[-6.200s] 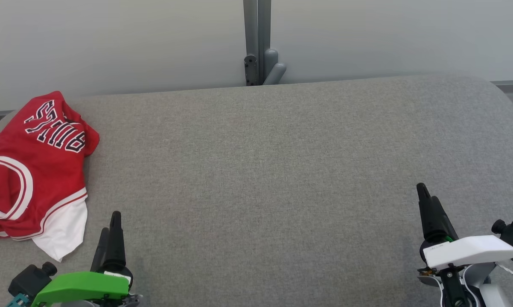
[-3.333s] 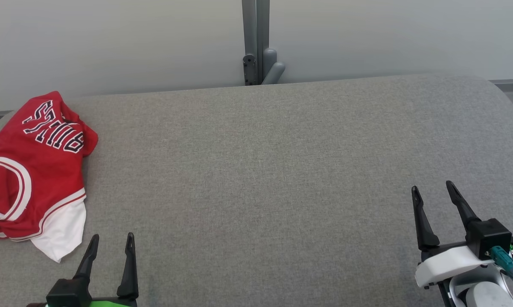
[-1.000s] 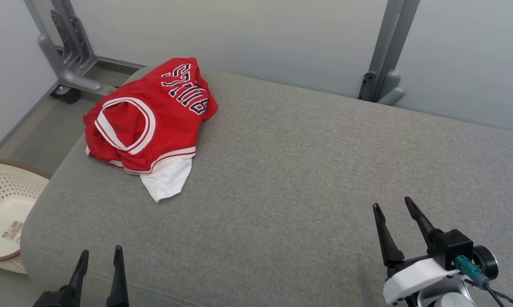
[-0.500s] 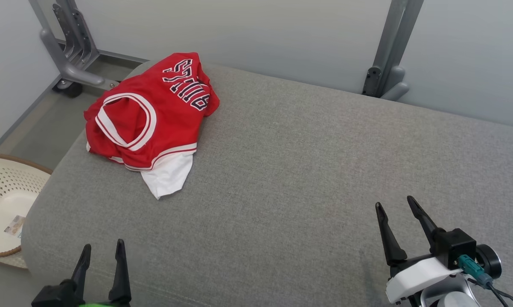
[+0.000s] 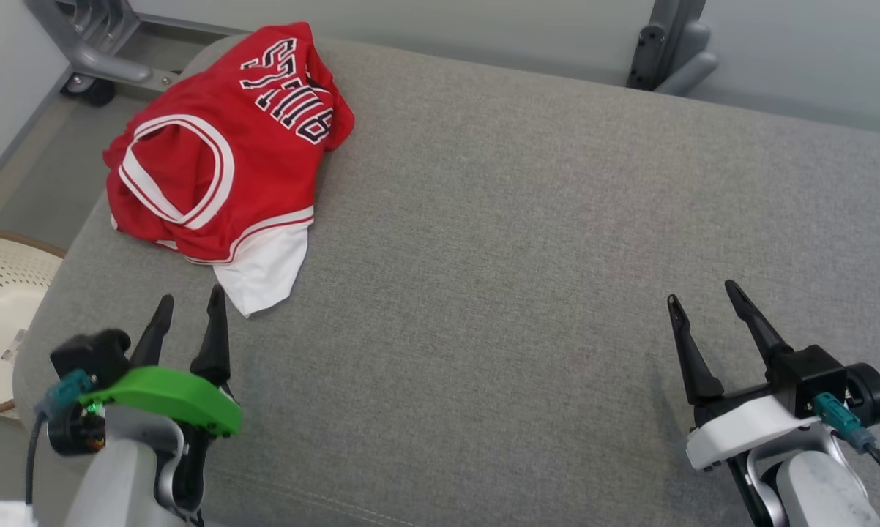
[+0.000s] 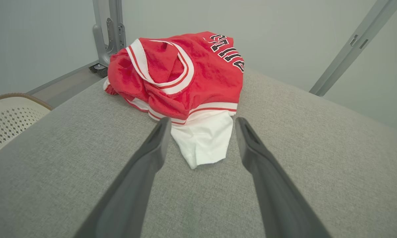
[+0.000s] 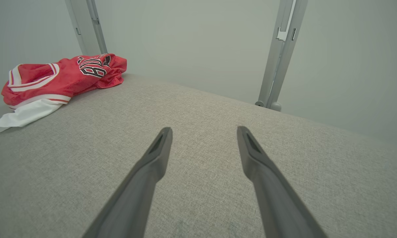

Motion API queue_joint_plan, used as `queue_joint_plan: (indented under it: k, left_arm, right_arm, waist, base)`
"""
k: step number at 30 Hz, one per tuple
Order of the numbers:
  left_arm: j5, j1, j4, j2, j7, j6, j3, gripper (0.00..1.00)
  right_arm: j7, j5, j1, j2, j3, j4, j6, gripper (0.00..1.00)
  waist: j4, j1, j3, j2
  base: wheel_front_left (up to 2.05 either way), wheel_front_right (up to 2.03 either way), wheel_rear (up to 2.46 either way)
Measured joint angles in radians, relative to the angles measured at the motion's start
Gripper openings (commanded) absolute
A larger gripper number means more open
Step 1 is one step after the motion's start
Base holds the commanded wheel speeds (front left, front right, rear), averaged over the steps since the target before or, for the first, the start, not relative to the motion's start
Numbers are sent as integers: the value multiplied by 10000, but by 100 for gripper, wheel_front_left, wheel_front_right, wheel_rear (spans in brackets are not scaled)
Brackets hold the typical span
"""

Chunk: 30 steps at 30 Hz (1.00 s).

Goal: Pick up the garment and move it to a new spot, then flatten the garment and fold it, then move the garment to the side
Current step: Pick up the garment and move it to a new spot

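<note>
At the far left, on the floor beside the worktop, stands a cream perforated plastic basket with a brown rim (image 5: 4,274). Next to it, over the near left part of the grey fabric-covered worktop (image 5: 520,256), is the left end effector (image 5: 191,295) with its green cover. Its two dark fingers are spread apart with nothing between them and point toward the garment. In the left wrist view the left end effector (image 6: 202,120) frames the garment's white flap between its fingers. The fingertips are near the flap, but nothing shows them touching it.

The red sleeveless jersey with white-and-red trim and dark, white-edged lettering (image 5: 220,154) lies crumpled in a heap on the far left corner of the worktop. One trimmed opening gapes upward, the lettering faces the far side, and a white fabric layer pokes out from under the red hem on the near side. The rest of the worktop to its right is flat cloth.

Behind the far edge, toward the right, a grey metal frame post (image 5: 667,36) rises against the pale wall.

At the near right is the right end effector (image 5: 703,291) with its white cover, well apart from the jersey. Its fingers are likewise spread wide and hold nothing. In the right wrist view they point along the worktop (image 7: 201,109), with the jersey (image 7: 63,77) off at the upper left.
</note>
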State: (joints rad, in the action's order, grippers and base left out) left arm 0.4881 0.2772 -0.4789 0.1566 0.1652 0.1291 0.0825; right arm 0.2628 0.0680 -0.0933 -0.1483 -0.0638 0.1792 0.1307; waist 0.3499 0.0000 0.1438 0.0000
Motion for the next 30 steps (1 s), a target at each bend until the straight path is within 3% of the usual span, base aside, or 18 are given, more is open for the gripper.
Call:
queue_joint_plan:
  k: [6,16,27,28,29,30]
  left_arm:
    - [1415,1667,-945,228,-721,0,90,100]
    - [1845,3067,-3181,1279,-1122,25,336,100]
    - [2025,3983,-5005,1653,-918,-31,384,99]
    - [2050,4048,-5141,1682,-876,-46,360,78]
    - [2061,4113,-5290,1701,-846,-48,349,44]
    - [2063,4195,-5509,1743,-782,-50,351,0]
  right_arm:
    - [0,-23,-470,-232,65,-134,2,100]
    - [0,94,-1144,-96,-280,-115,4,100]
    - [0,215,-1390,-90,-188,-128,4,100]
    - [0,215,-1397,-75,-182,-128,4,100]
    - [0,215,-1404,-58,-180,-132,4,100]
    - [0,215,-1406,-15,-180,-134,4,100]
  waist:
    - [-218,0,861,0]
    - [-1002,1,2006,1]
    - [-1850,0,2556,1]
    - [-1899,0,2584,1]
    - [-1941,0,2607,1]
    - [-2010,0,2633,1]
  base:
    - [0,0,0]
    - [0,0,0]
    - [0,0,0]
    - [0,0,0]
    - [0,0,0]
    - [0,0,0]
